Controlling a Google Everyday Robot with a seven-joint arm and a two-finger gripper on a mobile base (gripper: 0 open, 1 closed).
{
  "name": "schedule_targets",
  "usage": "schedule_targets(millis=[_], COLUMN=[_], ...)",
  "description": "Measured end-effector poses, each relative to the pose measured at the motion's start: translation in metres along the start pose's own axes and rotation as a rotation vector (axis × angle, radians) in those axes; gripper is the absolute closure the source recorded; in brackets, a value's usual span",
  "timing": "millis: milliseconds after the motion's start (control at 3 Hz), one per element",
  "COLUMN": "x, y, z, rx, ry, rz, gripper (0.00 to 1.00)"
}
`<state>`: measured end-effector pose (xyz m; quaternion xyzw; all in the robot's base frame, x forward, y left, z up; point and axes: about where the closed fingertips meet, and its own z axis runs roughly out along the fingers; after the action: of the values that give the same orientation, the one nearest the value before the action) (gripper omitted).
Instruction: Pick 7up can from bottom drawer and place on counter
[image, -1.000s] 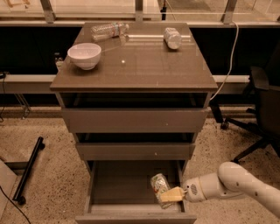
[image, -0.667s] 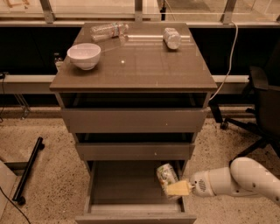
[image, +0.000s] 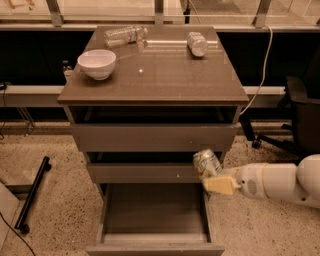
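The tool (image: 216, 181) reaches in from the right on a white arm (image: 280, 182), its pale fingers pinching the can (image: 206, 161) by its lower end. The can tilts, silvery top leaning up and left, and hangs in the air over the right rear corner of the open bottom drawer (image: 155, 212). It sits in front of the right end of the middle drawer (image: 145, 172), well below the counter (image: 165, 75). The bottom drawer's floor is bare. On the counter a white bowl (image: 97, 63) stands near the left edge. One clear bottle (image: 125, 35) lies at the back left and another (image: 197, 43) at the back right.
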<state>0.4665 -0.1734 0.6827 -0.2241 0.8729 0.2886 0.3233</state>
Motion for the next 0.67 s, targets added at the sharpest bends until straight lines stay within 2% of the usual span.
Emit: schedule_targets(millis=[333, 667], x=[-0.077, -0.155], y=[0.002, 0.009], z=[-0.043, -0.080], rx=[0.088, 0.139], ry=[-0.098, -0.200], rz=[-0.108, -0.188], gripper=[1.00, 1.00])
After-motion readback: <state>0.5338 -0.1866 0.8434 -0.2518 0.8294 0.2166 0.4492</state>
